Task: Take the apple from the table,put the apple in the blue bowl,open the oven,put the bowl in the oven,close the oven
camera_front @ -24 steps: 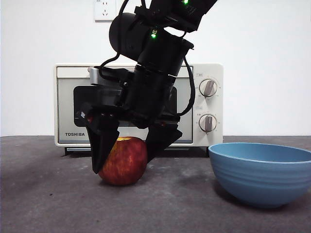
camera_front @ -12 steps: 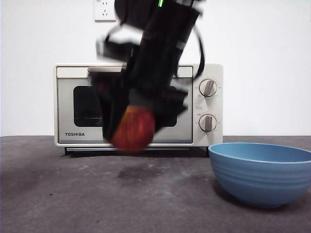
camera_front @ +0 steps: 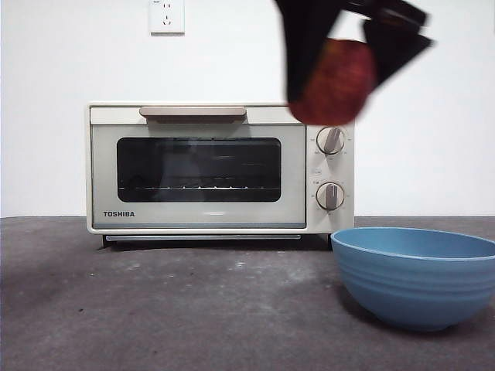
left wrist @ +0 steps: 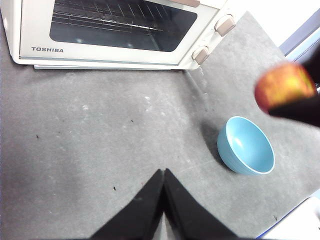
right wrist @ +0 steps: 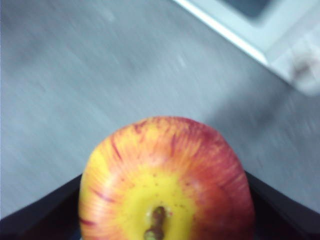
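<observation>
The red apple (camera_front: 334, 83) with yellow streaks hangs high in the air, up near the top of the front view, above the oven's knobs. My right gripper (camera_front: 348, 54) is shut on the apple (right wrist: 165, 182), which fills its wrist view. The blue bowl (camera_front: 418, 274) rests on the table (camera_front: 193, 309) at the right, below and right of the apple (left wrist: 286, 90). The cream oven (camera_front: 220, 166) stands at the back with its door closed. My left gripper (left wrist: 162, 175) is shut on nothing, high above the table, with the bowl (left wrist: 246, 146) to its right.
A white wall socket (camera_front: 167, 15) sits on the wall behind the oven. The oven's two knobs (camera_front: 332, 141) are at its right end. A pale edge (left wrist: 300, 220) borders the table beyond the bowl.
The right gripper has lifted the apple off the table and carried it up and to the right, from in front of the oven door to above the knobs.
</observation>
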